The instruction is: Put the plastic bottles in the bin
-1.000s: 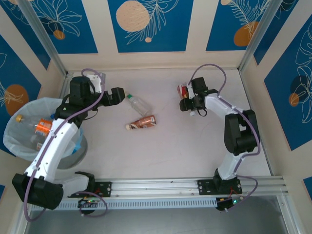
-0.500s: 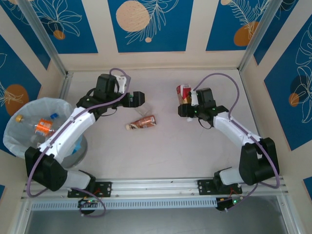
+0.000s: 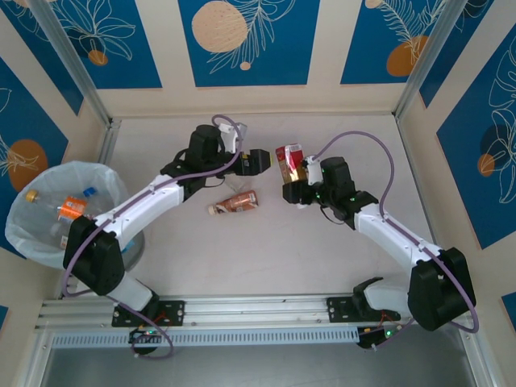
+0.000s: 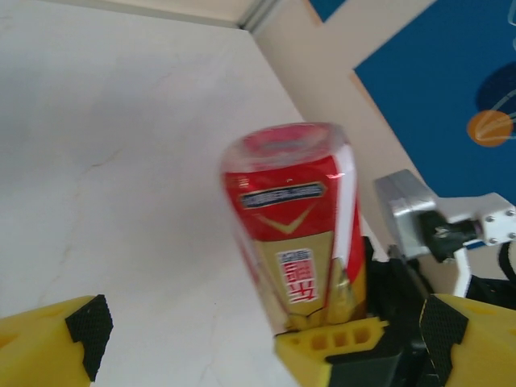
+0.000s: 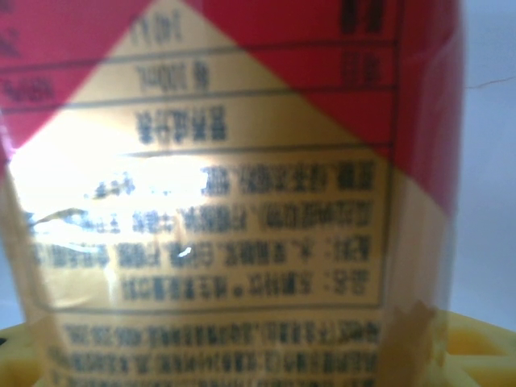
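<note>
My right gripper (image 3: pixel 293 181) is shut on a red-and-gold labelled plastic bottle (image 3: pixel 288 162), holding it tilted above the middle of the table. The label of this bottle (image 5: pixel 242 185) sits close in front of the right wrist camera, with yellow fingertips (image 5: pixel 477 345) at the bottom corners. My left gripper (image 3: pixel 258 161) is open, level with the bottle (image 4: pixel 294 230) and just left of it, not touching. A brown-labelled bottle (image 3: pixel 234 201) lies on the table below the left arm. The grey bin (image 3: pixel 32 189) at the far left holds several bottles (image 3: pixel 71 208).
The left arm stretches from the bin side across to the table's middle. Blue patterned walls enclose the back and sides. A metal rail (image 3: pixel 258 308) runs along the near edge.
The right arm has carried the red-and-gold bottle left toward the middle. The left arm has swung right, away from the clear bottle, and now faces the held bottle.
</note>
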